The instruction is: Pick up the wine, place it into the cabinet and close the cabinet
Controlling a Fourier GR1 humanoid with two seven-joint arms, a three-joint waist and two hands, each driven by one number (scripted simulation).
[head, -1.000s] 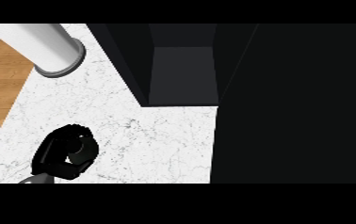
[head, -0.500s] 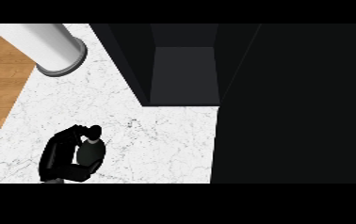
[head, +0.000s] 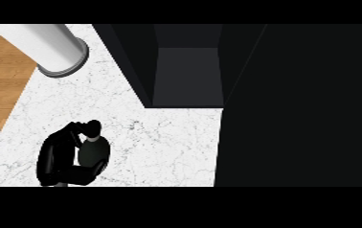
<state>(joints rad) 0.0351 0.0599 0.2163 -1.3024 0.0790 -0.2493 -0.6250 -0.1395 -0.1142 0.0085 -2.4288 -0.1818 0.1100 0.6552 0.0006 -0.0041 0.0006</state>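
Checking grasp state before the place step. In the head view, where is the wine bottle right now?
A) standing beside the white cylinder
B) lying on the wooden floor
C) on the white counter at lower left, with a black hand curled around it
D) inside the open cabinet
C: the dark wine bottle sits over the marble counter at lower left, the left hand curled round it; the cabinet stands open with nothing visible inside.

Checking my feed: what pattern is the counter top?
White marble with fine grey veining on the counter top, seen in the head view.
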